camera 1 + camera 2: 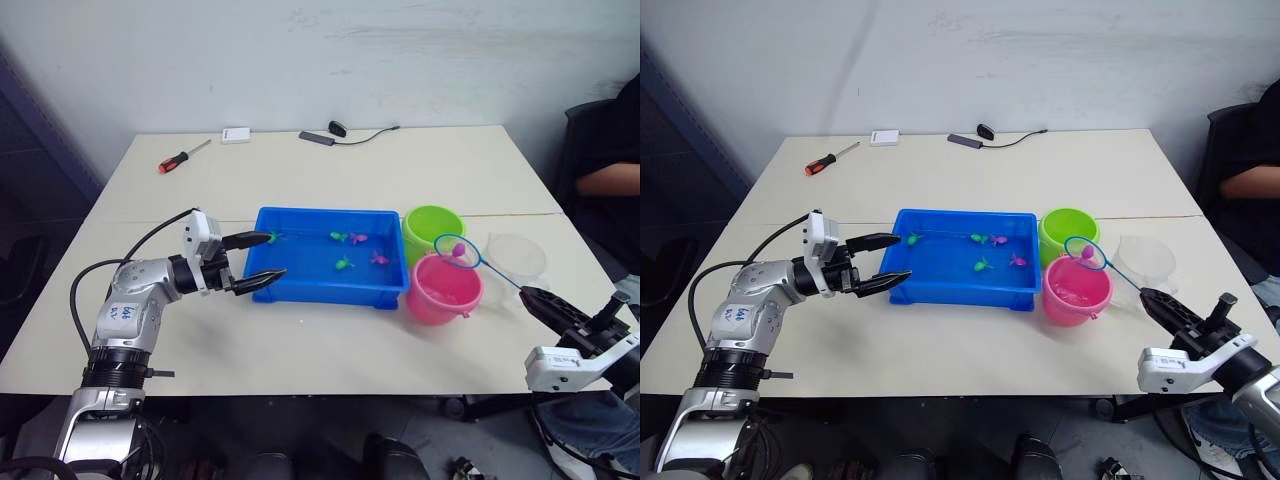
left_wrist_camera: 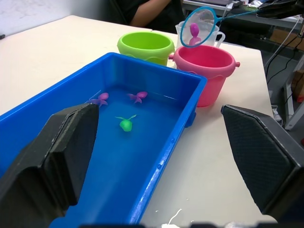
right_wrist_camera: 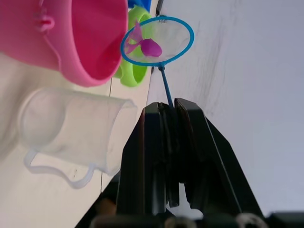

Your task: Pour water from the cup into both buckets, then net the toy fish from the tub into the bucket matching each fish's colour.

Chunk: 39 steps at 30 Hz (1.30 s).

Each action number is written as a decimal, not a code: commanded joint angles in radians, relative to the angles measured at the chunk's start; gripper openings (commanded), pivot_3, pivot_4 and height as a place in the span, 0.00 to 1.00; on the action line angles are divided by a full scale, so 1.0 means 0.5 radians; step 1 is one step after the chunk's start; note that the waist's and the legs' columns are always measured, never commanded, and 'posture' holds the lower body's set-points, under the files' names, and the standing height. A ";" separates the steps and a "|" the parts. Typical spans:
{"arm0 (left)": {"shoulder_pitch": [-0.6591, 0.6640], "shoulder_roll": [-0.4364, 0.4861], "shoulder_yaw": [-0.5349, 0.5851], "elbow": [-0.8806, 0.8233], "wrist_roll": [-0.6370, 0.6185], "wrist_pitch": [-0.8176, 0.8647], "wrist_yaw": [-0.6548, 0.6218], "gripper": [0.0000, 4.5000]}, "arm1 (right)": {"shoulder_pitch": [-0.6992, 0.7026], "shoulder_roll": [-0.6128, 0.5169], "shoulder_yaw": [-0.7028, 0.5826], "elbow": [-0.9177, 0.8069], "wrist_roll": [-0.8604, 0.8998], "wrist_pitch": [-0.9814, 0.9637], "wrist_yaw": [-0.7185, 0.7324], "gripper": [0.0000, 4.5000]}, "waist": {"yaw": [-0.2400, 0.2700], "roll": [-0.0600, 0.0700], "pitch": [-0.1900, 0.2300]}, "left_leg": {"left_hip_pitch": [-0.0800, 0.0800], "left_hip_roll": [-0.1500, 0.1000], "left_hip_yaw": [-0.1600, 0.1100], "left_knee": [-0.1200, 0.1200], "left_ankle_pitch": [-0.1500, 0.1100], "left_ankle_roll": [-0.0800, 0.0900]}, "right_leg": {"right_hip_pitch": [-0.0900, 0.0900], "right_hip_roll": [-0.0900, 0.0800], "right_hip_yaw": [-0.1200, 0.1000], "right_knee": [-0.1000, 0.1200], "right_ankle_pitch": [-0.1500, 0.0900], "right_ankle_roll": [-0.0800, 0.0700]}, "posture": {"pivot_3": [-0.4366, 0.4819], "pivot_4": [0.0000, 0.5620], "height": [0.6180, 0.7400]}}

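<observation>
Pink fish is riding in the net right now, the blue-rimmed hoop hovering just above the pink bucket, with the lime green bucket touching it on the far side. Right gripper is pinching the thin handle at its very end, fingers clamped tight on it, so the hoop is hanging out on a long lever: light as anything, but that stick looks flexible and likely to wobble, and the wet plastic fish looks slippery enough to slide out of the shallow mesh at a tilt. A gentle roll of the wrist over the pink rim looks like the move. Left gripper is standing wide open at the near left corner of the blue tub, one finger over the rim, one outside it, gripping nothing. In the tub's water, green and pink fish are floating: a green fish and a pink fish are plain from the left wrist. Clear measuring jug is sitting upright just beyond the pink bucket on the robot's right, looking empty; thin-walled and light, best taken by its side handle. Far back on the table, a red-handled screwdriver is lying idle.
</observation>
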 commanded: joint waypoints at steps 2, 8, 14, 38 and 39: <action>0.005 -0.006 0.048 -0.063 -0.019 -0.034 0.017 0.99 | 0.054 0.064 -0.101 -0.026 -0.233 -0.047 -0.289 0.00 | -0.001 0.000 0.000 | 0.001 0.000 0.001 0.000 0.000 0.000 | 0.000 0.000 0.001 0.000 0.000 0.000 | 0.48 0.27 1.00; 0.010 -0.002 0.047 -0.067 -0.020 -0.031 0.021 0.99 | 0.116 0.079 -0.109 -0.038 -0.469 -0.034 -0.529 0.00 | -0.005 0.000 0.000 | 0.002 0.000 0.001 -0.001 -0.001 0.002 | 0.001 -0.001 0.002 0.000 -0.004 -0.005 | 0.48 0.27 1.00; 0.019 0.003 0.051 -0.075 -0.021 -0.027 0.024 0.99 | 0.148 0.047 -0.109 -0.021 -0.615 -0.033 -0.727 0.00 | -0.006 0.000 0.000 | 0.004 0.000 0.002 -0.002 -0.001 0.002 | 0.001 0.000 0.003 0.001 -0.004 -0.005 | 0.48 0.27 1.00; 0.063 0.003 0.052 -0.126 -0.045 -0.016 0.022 0.99 | 0.207 -0.032 0.131 -0.037 -1.153 0.292 -1.248 0.00 | -0.007 -0.001 0.000 | 0.004 0.000 0.001 -0.001 -0.001 0.003 | 0.001 0.000 0.006 0.003 -0.005 -0.003 | 0.48 0.27 1.00; 0.064 0.005 0.053 -0.130 -0.048 -0.013 0.020 0.99 | 0.205 -0.035 0.135 -0.034 -1.138 0.293 -1.249 0.00 | -0.008 -0.001 0.000 | 0.004 0.000 0.001 -0.001 -0.001 0.003 | 0.001 0.000 0.006 0.003 -0.005 -0.003 | 0.48 0.27 1.00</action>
